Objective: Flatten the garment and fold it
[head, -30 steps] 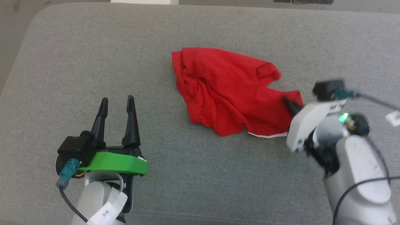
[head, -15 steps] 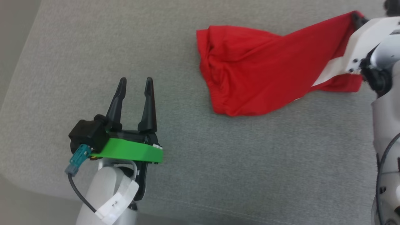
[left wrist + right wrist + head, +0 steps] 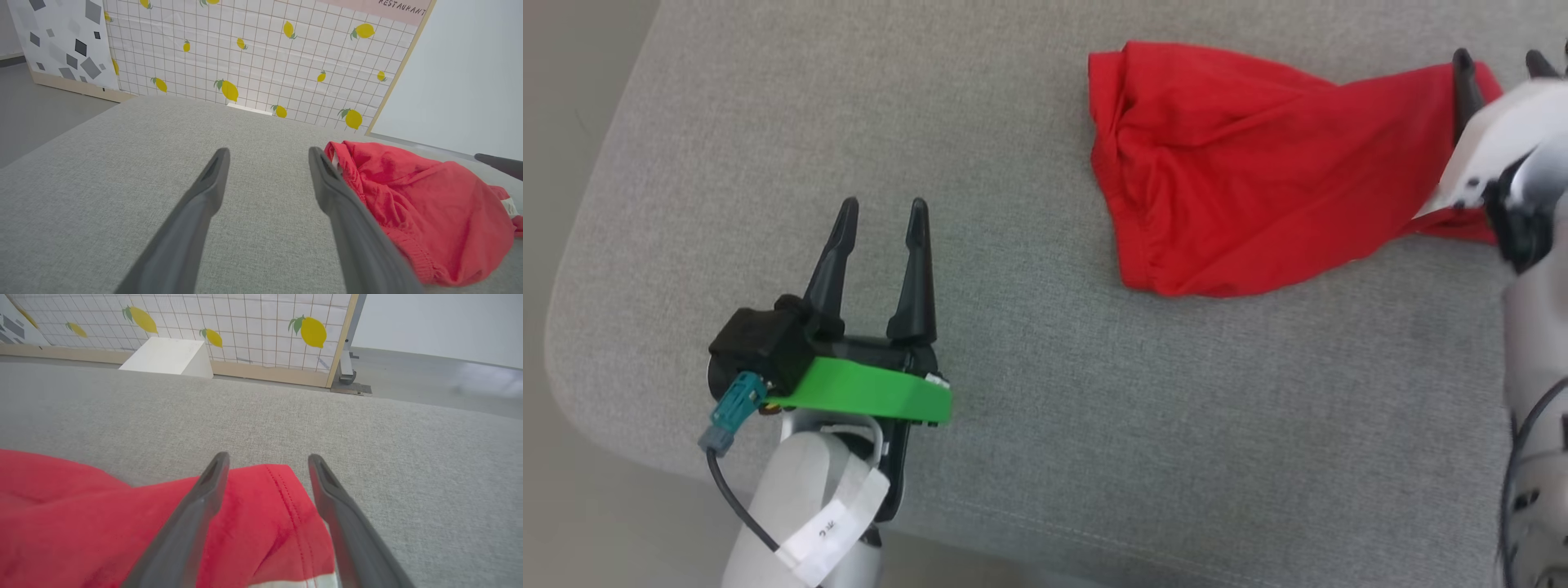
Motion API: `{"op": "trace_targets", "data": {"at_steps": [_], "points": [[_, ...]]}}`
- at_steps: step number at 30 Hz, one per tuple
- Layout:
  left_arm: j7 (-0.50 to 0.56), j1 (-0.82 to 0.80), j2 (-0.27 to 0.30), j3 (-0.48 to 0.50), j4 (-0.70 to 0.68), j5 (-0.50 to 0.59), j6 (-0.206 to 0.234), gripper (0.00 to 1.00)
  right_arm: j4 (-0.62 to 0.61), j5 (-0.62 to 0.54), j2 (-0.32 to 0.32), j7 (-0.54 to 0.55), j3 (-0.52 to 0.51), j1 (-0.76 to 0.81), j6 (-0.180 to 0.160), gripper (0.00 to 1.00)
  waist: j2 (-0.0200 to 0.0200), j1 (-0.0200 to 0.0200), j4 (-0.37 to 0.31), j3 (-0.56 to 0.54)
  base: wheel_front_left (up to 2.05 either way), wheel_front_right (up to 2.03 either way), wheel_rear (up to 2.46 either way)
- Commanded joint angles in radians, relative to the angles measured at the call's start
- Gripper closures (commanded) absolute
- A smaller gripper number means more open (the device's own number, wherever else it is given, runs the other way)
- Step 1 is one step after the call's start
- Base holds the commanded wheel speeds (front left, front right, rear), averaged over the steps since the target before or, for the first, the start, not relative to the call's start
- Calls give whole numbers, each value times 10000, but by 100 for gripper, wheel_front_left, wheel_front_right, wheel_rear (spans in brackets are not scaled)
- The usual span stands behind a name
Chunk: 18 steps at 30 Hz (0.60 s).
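Note:
The garment (image 3: 1241,171), bright red shorts, lies stretched sideways on the grey cushion (image 3: 1094,408), its bunched waistband end at the left and one leg drawn out to the right. My right gripper (image 3: 1499,61) stands open over that leg's end, and in the right wrist view (image 3: 267,459) the red hem (image 3: 278,522) lies loose between the spread fingers with a white strip below. My left gripper (image 3: 882,208) is open and holds nothing, well left of the shorts; the left wrist view (image 3: 267,153) has the garment (image 3: 421,208) just right of its right finger.
The cushion's rounded left edge (image 3: 572,269) and front edge drop to the floor. A lemon-patterned panel (image 3: 261,53) and a white block (image 3: 167,357) stand beyond the far side. Bare grey fabric spreads between the two grippers.
My right gripper pulled the leg of the shorts out to the right, then opened and let the fabric drop. The head camera shifted. My left gripper stayed open in place.

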Motion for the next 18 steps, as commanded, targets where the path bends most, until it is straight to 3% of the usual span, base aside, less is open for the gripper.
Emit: {"op": "trace_targets", "data": {"at_steps": [1, 8, 18], "points": [[-36, 140, -16, 89, 95, 155, -90, 0, -137, 189, 107, -482, 124, 454, -15, 0, 0, -1, -659, -773, 0, 0, 0], [-36, 643, -16, 139, 672, 576, -439, 0, -1767, 1234, 596, -2614, 1514, 2981, -15, 0, 0, -1, -1614, -2001, 0, 0, 0], [-36, 834, -16, -450, 2048, 948, -703, 0, -5068, 1833, 1031, -3085, 2181, 6850, -15, 0, 0, -1, -2586, -2739, 0, 0, 0]]}}
